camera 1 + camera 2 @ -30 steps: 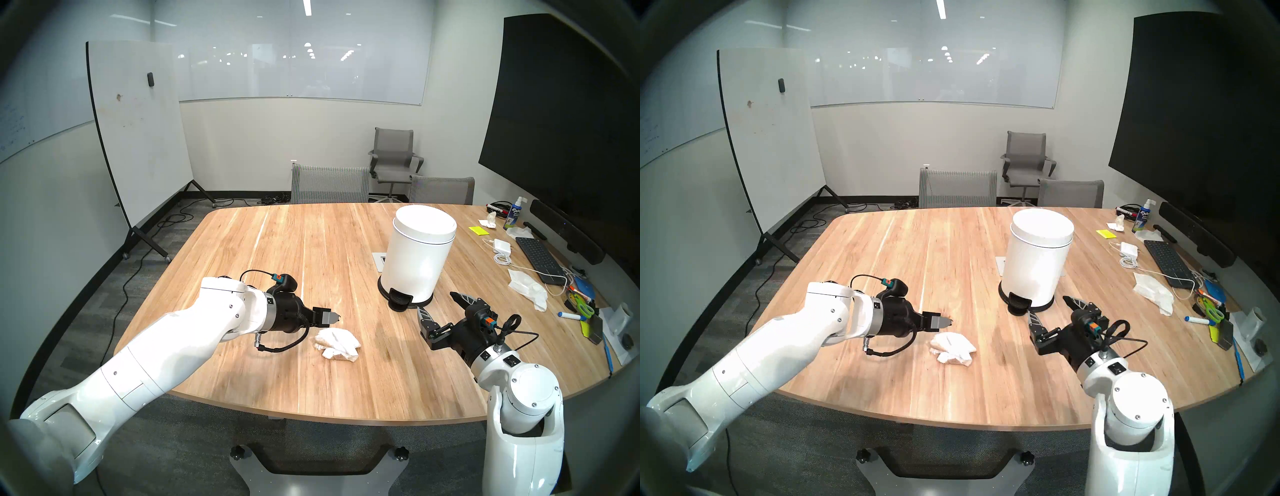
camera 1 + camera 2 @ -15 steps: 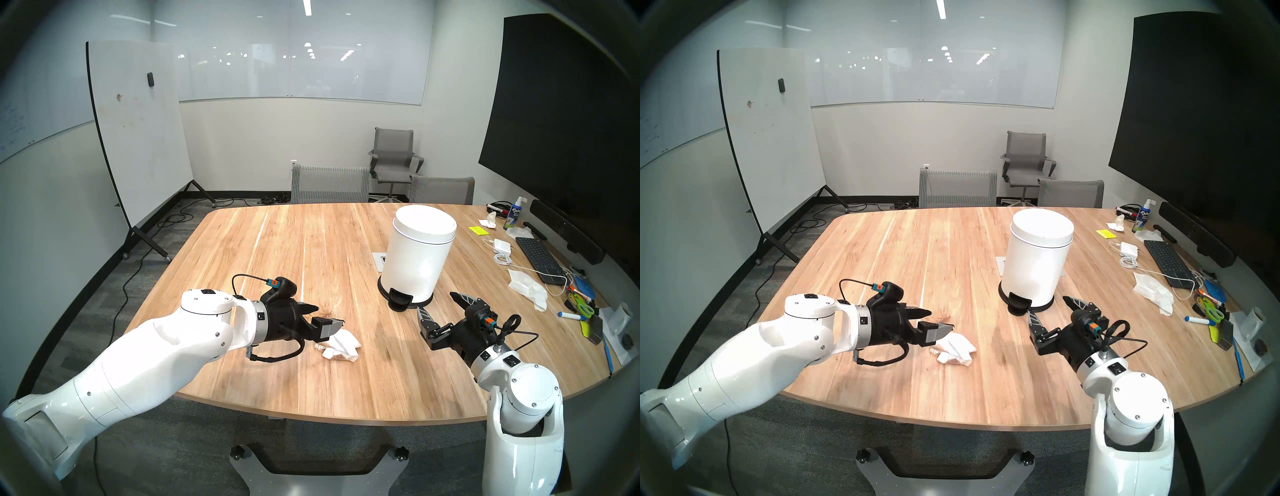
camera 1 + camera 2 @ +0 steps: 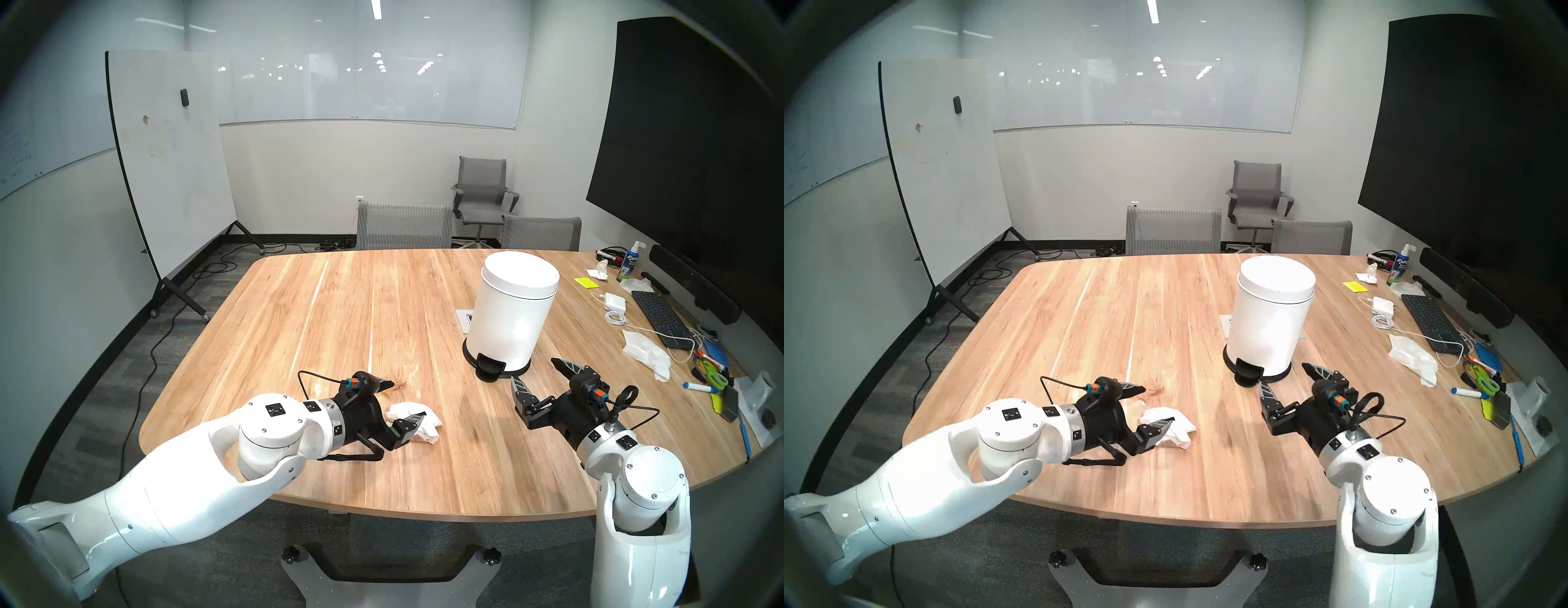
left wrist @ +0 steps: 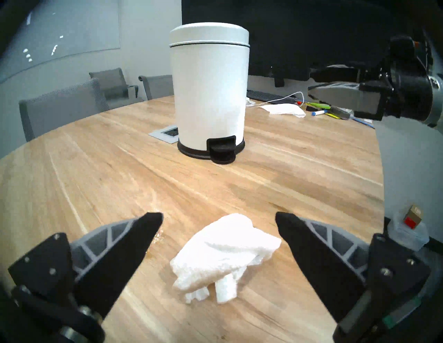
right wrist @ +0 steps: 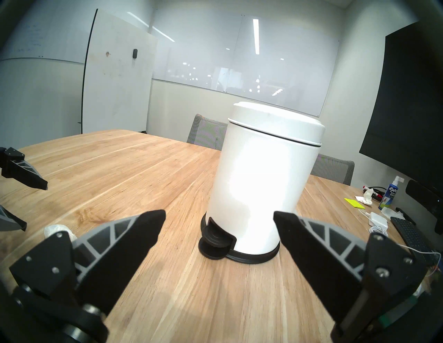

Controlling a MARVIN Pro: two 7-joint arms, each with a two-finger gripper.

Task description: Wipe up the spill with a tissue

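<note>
I am keeping the left gripper [image 4: 219,224] low over the tabletop [image 3: 382,305], jaws wide open and not yet around the crumpled tissue [image 4: 223,256]. The spill [image 3: 401,384] is lying just beyond the tissue. The right gripper [image 5: 219,221] is facing the white pedal bin [image 5: 266,182], jaws open and empty.

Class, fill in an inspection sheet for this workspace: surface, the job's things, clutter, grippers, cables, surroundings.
Surface: wooden table, amber spill streaked near the tissue.
Job's things: crumpled tissue lying on the table, not held.
Clutter: white bin; keyboard, markers and scissors at the right edge.
Grippers: left gripper open, its fingers not yet around the tissue; right gripper open, empty, facing the bin.
Cables: white charger cord by the keyboard.
Surroundings: whiteboard, chairs.
</note>
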